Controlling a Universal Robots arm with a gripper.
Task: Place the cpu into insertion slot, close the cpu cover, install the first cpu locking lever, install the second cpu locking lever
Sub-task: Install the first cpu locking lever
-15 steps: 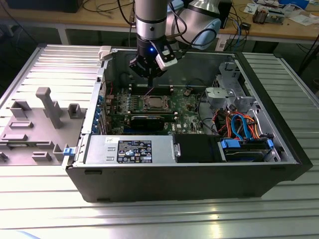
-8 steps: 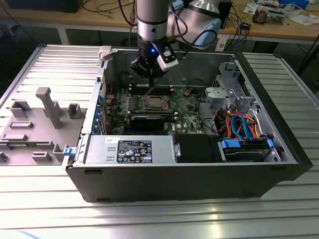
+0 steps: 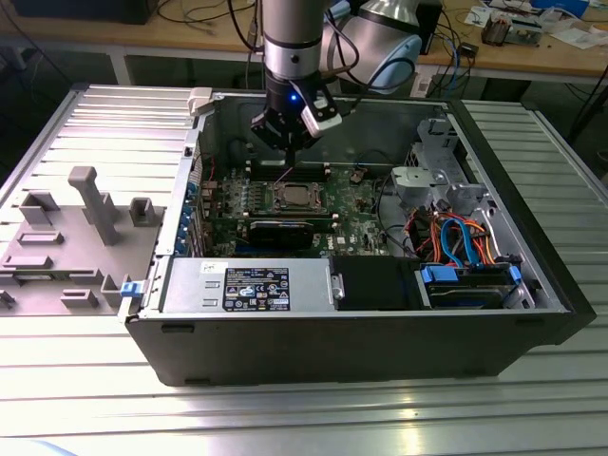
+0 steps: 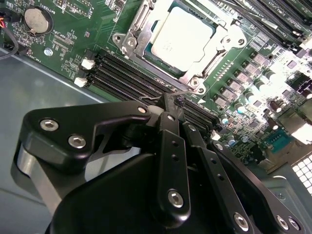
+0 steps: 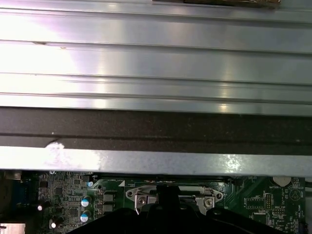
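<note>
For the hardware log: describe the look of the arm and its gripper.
In the exterior view the arm is a silvery-grey cylinder with a darker band and dark cables beside it. The gripper below is black, with a blue light on its body and a white piece on one side. In the second wrist view the gripper shows matte black linkage bars joined by silver screws.

The motherboard (image 4: 73, 44) is showing deep green, dotted with silver capacitors (image 4: 253, 83) and crossed by black memory slots (image 4: 126, 73). The cpu (image 4: 181, 35) is gleaming pale silver-grey inside the shiny metal cpu cover (image 4: 134, 36). The gripper (image 4: 170, 105) is looking matte black with bright steel screws. In the exterior view, orange and blue cables (image 3: 456, 237) are glowing at the right, inside the dark grey case (image 3: 332, 356).
</note>
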